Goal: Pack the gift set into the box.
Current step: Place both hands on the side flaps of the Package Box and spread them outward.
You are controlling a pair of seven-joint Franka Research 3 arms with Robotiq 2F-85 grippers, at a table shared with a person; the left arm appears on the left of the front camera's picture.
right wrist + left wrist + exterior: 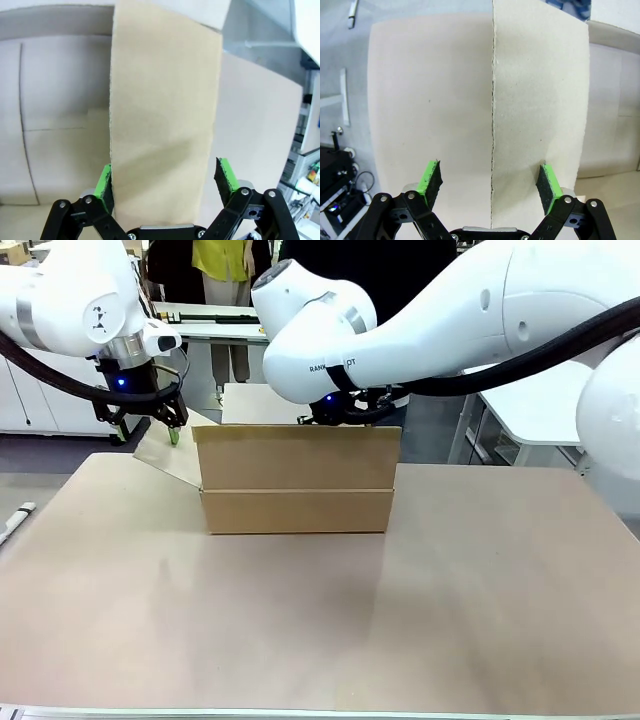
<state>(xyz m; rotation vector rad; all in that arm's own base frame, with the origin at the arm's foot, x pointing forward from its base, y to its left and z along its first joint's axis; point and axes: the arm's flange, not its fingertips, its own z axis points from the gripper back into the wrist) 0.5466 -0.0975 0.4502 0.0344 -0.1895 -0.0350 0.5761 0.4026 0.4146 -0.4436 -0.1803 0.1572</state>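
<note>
**A:** Front view first. Where is the box?

**B:** The plain brown corrugated cardboard box [297, 495] stands mid-way across the flat tan table [300, 640], top open. Its long near flap [297, 455] stands upright. Its left side flap [170, 462] splays out and up.

**A:** And the arms?

**B:** The left gripper [148, 428] hangs just above that left side flap. The white right arm [420, 330] reaches over to the box's far side, and its end drops behind the near flap. From here I cannot tell how far that one is open.

**A:** Left wrist view?

**B:** The black fingers with green pads [431, 180] are spread wide and grip nothing. The pale flap lies below them, its straight edge running up between the fingers. One pad sits over the flap, the other over the table. I cannot tell whether either pad touches the cardboard.

**A:** Right wrist view?

**B:** The right gripper [165, 182] is spread wide too. A brown cardboard panel [165, 110] runs up between its pads and nearly fills the gap. One edge of the panel is just beside the picture-left pad [104, 186]. The panel is not pinched.
</note>
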